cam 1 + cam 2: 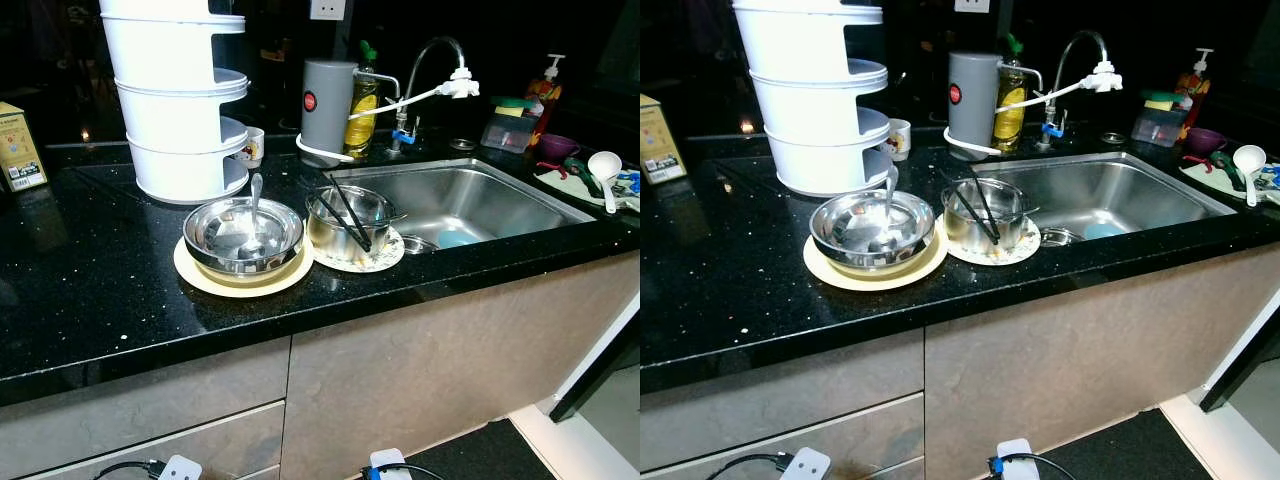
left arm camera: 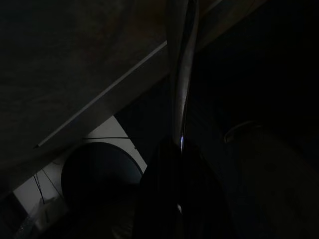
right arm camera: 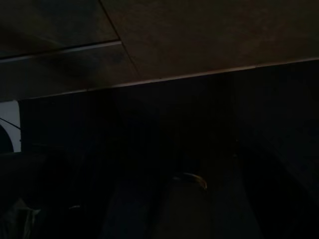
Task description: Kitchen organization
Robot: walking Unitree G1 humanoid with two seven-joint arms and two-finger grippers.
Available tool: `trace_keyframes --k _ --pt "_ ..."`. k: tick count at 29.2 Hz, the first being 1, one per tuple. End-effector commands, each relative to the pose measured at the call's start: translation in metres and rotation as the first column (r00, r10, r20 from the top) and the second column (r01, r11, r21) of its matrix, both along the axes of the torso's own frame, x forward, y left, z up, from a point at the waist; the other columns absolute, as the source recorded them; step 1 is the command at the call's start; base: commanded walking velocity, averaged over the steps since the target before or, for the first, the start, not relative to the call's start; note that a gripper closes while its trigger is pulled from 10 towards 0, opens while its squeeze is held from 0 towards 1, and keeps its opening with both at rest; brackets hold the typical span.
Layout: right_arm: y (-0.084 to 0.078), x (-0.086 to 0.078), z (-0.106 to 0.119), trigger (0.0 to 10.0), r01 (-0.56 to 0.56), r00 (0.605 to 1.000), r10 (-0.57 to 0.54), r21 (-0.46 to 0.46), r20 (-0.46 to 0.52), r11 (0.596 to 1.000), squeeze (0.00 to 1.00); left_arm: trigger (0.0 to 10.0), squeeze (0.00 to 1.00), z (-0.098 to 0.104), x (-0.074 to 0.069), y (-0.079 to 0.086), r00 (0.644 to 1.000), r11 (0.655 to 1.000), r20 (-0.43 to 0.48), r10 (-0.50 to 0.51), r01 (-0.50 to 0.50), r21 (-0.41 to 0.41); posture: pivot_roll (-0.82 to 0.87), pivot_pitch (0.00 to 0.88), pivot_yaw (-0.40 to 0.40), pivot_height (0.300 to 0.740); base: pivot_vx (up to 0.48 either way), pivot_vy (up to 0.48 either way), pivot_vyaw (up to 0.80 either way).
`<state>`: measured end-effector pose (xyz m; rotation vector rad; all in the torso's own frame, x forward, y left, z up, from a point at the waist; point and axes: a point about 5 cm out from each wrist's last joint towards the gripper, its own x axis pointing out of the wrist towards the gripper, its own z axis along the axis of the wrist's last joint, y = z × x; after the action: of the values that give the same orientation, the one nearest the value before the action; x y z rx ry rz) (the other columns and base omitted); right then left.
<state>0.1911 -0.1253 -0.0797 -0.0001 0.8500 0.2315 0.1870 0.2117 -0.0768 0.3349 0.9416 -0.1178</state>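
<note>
Bottom edge of the head view: the white tops of the robot's two grippers, with cables, against the beige cabinet (image 1: pixel 420 370) front. Above them runs the black speckled counter (image 1: pixel 90 290). At centre a steel bowl (image 1: pixel 243 238) sits on a cream plate (image 1: pixel 205 280), a spoon (image 1: pixel 255 205) lying in it, handle pointing toward the back. Just to its right, a steel pot (image 1: pixel 348 222) stands on a patterned plate (image 1: pixel 388 258) with black chopsticks (image 1: pixel 348 212) leaning inside. Right of that, the sink (image 1: pixel 480 195); something pale blue lies at its bottom. Far right, a white ladle (image 1: pixel 606 172) rests on a mat. Further back, left of centre, a tall white tiered rack (image 1: pixel 175 100), a small cup (image 1: pixel 249 147) beside it, and a yellow box (image 1: pixel 18 148) at the left edge. Behind the sink: a grey canister (image 1: pixel 326 100), a yellow bottle (image 1: pixel 362 105), the faucet (image 1: pixel 432 70), a sponge tray and a pump bottle in the upper right.

Both wrist views are very dark. The left gripper (image 2: pixel 182 142) has its fingers closed on a long, thin, shiny metal utensil. The right gripper: can't tell.
</note>
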Motion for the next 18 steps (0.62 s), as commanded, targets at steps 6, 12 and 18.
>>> trace_keyframes --k 6,12,18 --pt "-0.006 0.003 0.002 10.0 0.027 0.999 -0.028 0.019 0.033 0.999 0.0 10.0 0.0 0.0 -0.004 0.001 0.99 0.991 0.065 0.126 -0.123 -0.053 0.04 0.048 -0.052 0.74 0.0 0.0 0.0" --pt "-0.016 0.007 0.007 10.0 0.02 0.996 -0.021 0.017 0.088 1.0 0.0 10.0 0.0 0.006 0.0 0.0 0.934 0.929 0.154 0.322 -0.28 -0.244 0.05 0.137 -0.08 0.74 0.0 0.0 0.0" --pt "-0.012 0.005 0.007 10.0 0.044 0.993 -0.05 0.053 0.106 0.998 0.0 10.0 0.0 0.007 -0.006 -0.005 0.94 0.954 0.218 0.262 -0.219 -0.204 0.05 0.175 -0.114 0.74 0.0 0.0 0.0"
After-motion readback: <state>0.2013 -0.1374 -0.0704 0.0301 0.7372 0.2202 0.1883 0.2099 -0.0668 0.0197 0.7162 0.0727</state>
